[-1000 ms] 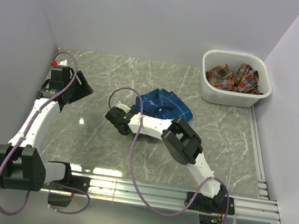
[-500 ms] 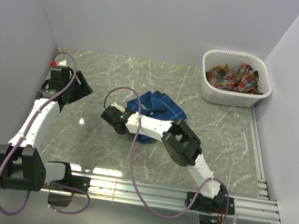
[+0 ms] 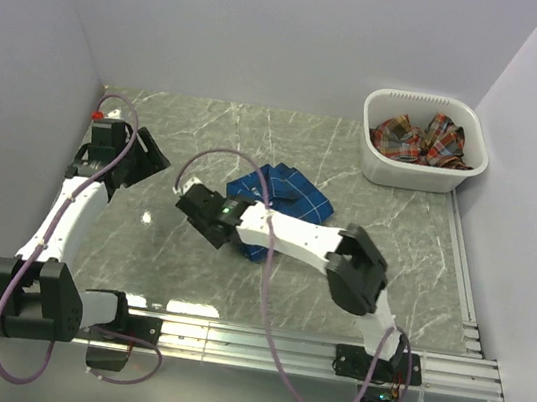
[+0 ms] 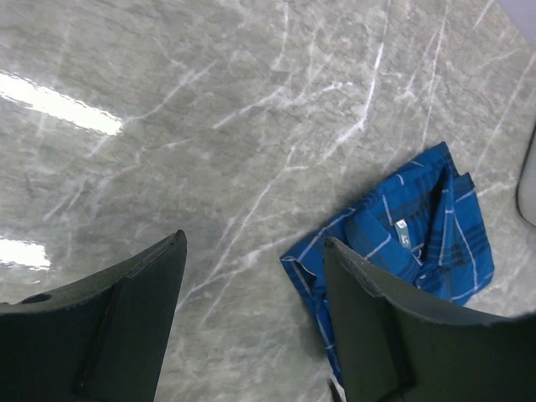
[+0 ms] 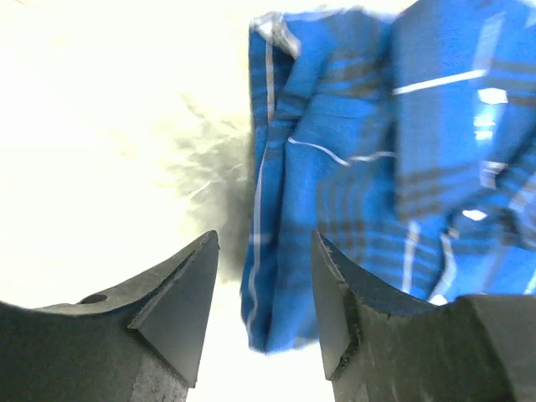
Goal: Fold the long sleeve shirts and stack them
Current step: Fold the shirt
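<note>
The royal blue plaid cloth shirt (image 3: 289, 196) lies bunched at the centre of the table (image 3: 188, 128). The right gripper (image 5: 264, 239), part-open and empty, hangs over the shirt's left-hand edge. The left gripper (image 4: 253, 243), wide open, is well apart.

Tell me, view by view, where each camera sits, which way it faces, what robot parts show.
Top external: above and behind the bases, looking down on the grey marble table; left arm, right arm, white plastic basket holding a red-orange plaid shirt.
Left wrist: on the left arm, angled down across the table toward the royal blue plaid shirt; open left gripper.
Right wrist: close above that shirt's edge; open right gripper.
Shared: all three show the blue shirt.
</note>
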You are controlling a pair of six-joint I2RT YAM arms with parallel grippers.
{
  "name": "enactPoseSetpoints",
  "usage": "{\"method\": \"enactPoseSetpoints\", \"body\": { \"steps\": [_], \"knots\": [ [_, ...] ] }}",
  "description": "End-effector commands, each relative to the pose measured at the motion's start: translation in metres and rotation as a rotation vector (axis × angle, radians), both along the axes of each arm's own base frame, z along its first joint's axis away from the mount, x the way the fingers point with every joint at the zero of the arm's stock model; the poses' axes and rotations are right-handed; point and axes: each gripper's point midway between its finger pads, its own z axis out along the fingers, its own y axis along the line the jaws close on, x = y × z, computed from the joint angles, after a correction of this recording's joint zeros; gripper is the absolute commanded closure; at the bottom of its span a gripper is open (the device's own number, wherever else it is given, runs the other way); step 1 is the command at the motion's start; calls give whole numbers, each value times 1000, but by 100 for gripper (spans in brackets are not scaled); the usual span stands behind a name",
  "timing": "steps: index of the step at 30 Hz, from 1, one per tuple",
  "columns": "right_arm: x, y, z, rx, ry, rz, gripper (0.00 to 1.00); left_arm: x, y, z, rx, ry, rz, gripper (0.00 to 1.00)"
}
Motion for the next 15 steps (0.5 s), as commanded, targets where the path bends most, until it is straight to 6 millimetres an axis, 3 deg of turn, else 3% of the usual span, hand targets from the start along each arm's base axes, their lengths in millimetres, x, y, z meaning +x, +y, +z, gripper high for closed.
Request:
{"method": "enactPoseSetpoints", "body": {
  "steps": [1,5,6,7,8,9,10,11,12,15],
  "knots": [
    [-9,2,78,215,-34,-20,46,3,-14,-1,-68,-10,-34,28],
    [-3,-18,90,342,4,-107,52,0,-37,-11,-124,27,-73,28],
    [3,-32,79,346,31,-151,54,-1,-40,-14,-134,40,-75,28],
    [3,-35,83,404,61,-181,55,-2,-60,-20,-142,56,-125,28],
    [7,-35,83,446,75,-198,58,-2,-68,-23,-154,67,-131,28],
    [5,-43,70,447,108,-220,59,-2,-76,-26,-160,79,-141,28],
    [12,-49,69,484,125,-263,59,-3,-92,-27,-163,81,-176,29],
    [10,-44,76,552,157,-244,60,-3,-102,-36,-173,110,-183,30],
    [11,-47,73,594,182,-259,61,-3,-116,-43,-171,132,-195,31],
    [9,-53,58,634,237,-286,61,-2,-131,-54,-163,160,-201,33]
  ]
}}
